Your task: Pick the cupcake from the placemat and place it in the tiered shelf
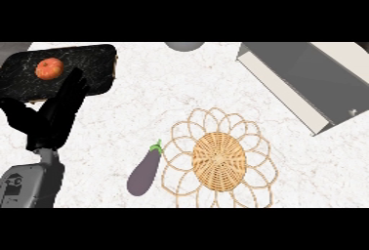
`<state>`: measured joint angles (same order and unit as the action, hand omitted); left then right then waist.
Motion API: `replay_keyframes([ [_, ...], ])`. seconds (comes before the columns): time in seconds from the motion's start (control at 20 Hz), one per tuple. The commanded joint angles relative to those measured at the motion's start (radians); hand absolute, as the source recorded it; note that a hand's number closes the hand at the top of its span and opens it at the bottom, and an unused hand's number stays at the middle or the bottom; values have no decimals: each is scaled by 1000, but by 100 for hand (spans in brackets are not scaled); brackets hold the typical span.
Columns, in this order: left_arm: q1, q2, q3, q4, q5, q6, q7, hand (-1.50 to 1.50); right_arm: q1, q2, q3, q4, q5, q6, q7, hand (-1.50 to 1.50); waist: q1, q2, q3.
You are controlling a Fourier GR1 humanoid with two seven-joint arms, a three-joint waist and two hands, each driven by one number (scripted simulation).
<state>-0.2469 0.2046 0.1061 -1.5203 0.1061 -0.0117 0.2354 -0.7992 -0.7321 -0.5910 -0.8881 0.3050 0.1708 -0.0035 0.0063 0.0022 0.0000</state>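
Note:
A woven wicker placemat with a looped wire border lies on the counter at lower centre, and nothing stands on it. No cupcake shows anywhere in the head view. The tiered shelf, grey with pale edges, sits at the upper right, set at an angle. My left hand is at the left edge, open and resting, with its fingers pointing up over the corner of a black board. It holds nothing. My right hand is out of view.
A purple eggplant lies just left of the placemat. The black marbled board at the upper left carries a round orange-red fruit. A grey round object peeks in at the top edge.

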Motion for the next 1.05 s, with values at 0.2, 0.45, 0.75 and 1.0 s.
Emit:
replay_keyframes([
  [0.2,23,18,22,14,5,-25,-25,0,51,-251,-106,206,-119,261,-59,-150,-4,1,1],
  [0.45,9,7,6,-13,-12,-8,-13,0,119,-390,-198,340,-201,430,-189,-150,-7,1,2],
  [0.75,-26,-26,-2,-6,-17,31,27,0,218,-485,-194,398,-198,583,-418,-150,1,4,3],
  [1.0,-50,5,24,44,7,-16,19,0,271,-480,-151,354,-184,577,-519,-150,-3,1,1],
])
